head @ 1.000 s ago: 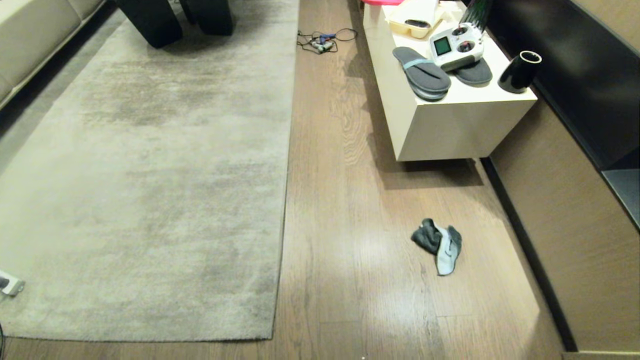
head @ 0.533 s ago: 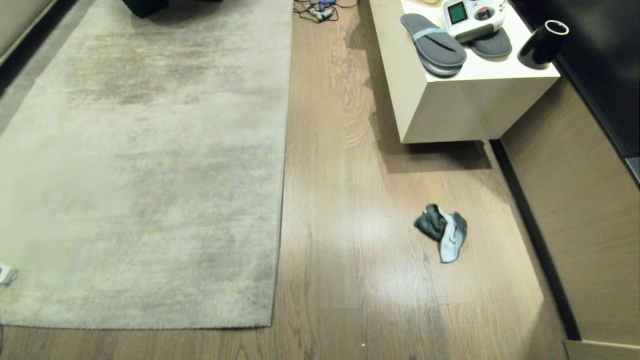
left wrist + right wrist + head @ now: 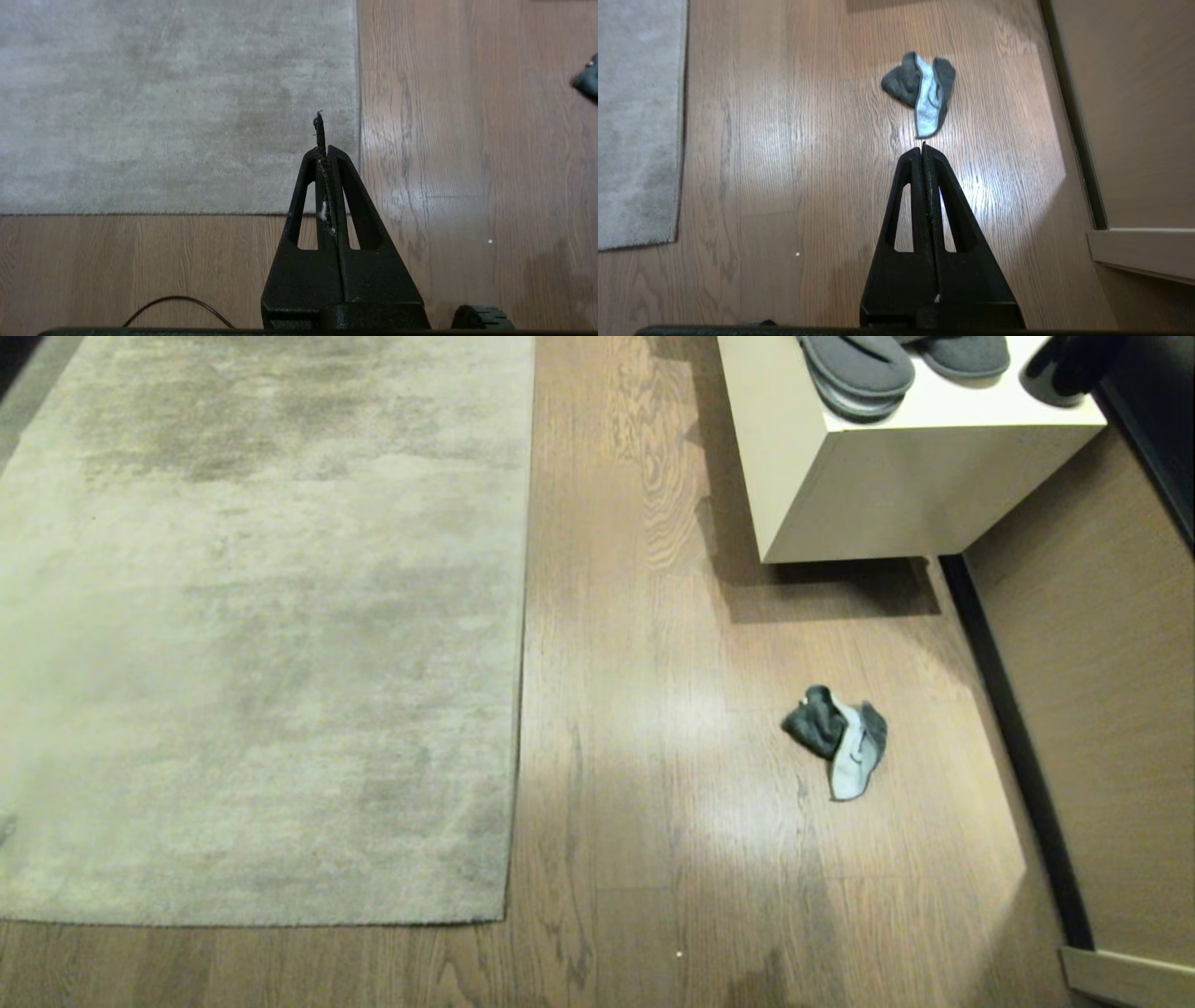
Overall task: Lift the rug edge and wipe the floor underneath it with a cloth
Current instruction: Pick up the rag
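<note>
1. At the far left of the head view lies the rug [image 3: 261,635], pale grey-beige with darker mottled patches. It is flat on the floor, its right edge is a straight line, and its near edge is also straight. No part of the edge is lifted.

2. The left gripper [image 3: 322,140] is seen only in the left wrist view. It hangs above the near right corner of the rug, where the two straight edges meet. Its two black fingers are pressed together and they hold nothing; only a thin dark fibre stands out from the tip. It does not touch the rug.

3. To the right of the rug is the floor [image 3: 635,709], light brown wood-grain planks with dark streaks. A bright sheen lies on the planks in the middle. A tiny white speck [image 3: 679,954] is on the planks near the bottom.

4. The cloth [image 3: 837,737] lies crumpled on the floor, well apart from the rug and nearer to the right wall. It is dark grey with a pale grey-blue strip on its right side.

5. The right gripper [image 3: 923,148] is seen only in the right wrist view. It is above the bare floor, near the pale end of the cloth, not touching it. Its fingers are also pressed together and empty.

6. At the upper right stands a cream cabinet [image 3: 896,485] with grey slippers [image 3: 859,369] on top. A dark skirting strip [image 3: 1018,747] runs along the brown wall [image 3: 1111,663].
</note>
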